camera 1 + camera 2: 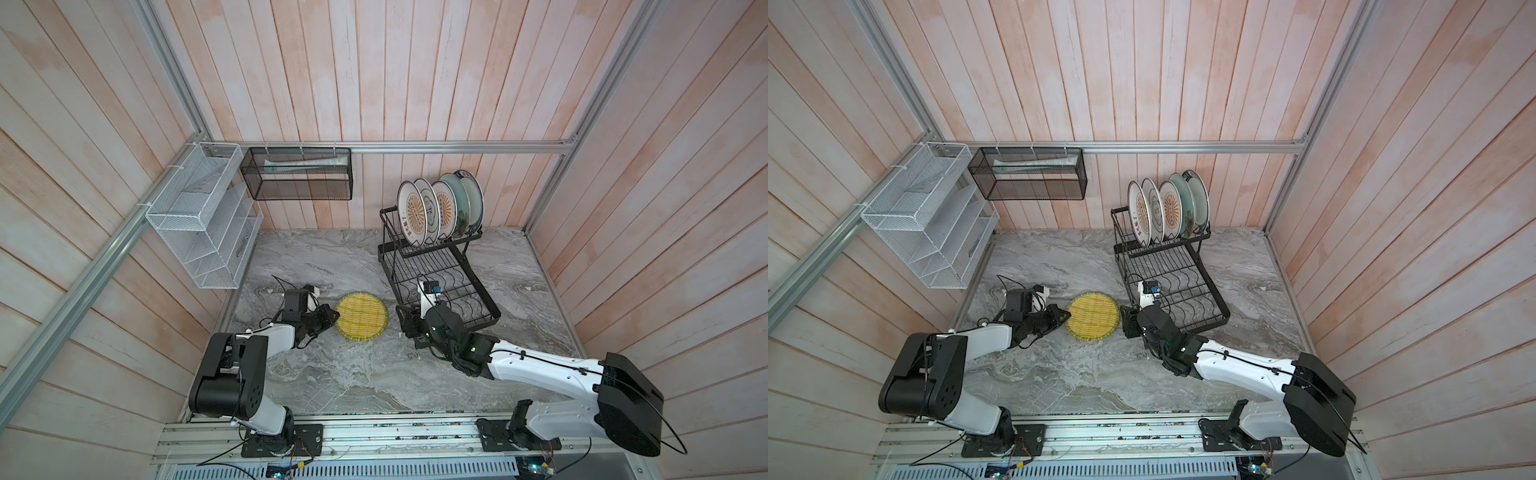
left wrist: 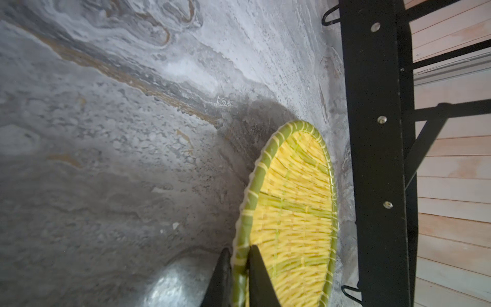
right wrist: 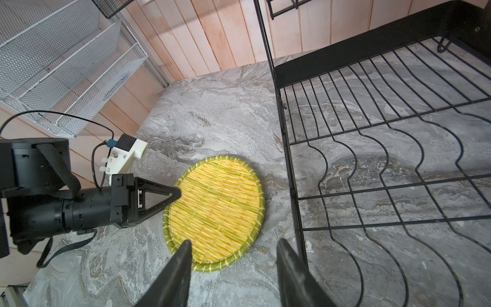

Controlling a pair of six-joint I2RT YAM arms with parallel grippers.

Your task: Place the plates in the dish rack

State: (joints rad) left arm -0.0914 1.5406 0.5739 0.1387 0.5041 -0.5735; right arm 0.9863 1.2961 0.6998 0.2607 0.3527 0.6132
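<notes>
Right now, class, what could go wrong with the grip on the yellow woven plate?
The left gripper pinches only the rim of the flat-lying yellow woven round plate; it may slip or droop when lifted. The black wire dish rack stands close beside, so a swinging plate could strike it. The open right gripper hovers nearby, risking collision.

We find the dish rack [image 1: 436, 286] toward the back right of the desk [image 1: 374, 374], its lower tray reaching forward to mid-desk. Five plates [image 1: 440, 208] stand on edge side by side in its upper basket. The sixth plate [image 1: 361, 316] lies on the desk near the centre, just left of the tray. The left end effector [image 1: 335, 318] clasps that plate's left rim. The right end effector [image 1: 406, 322] hovers, jaws apart, just right of that plate, by the tray's front left corner. A tiered shelf [image 1: 199, 224] hangs on the left wall and a mesh basket [image 1: 297, 178] on the back wall.
</notes>
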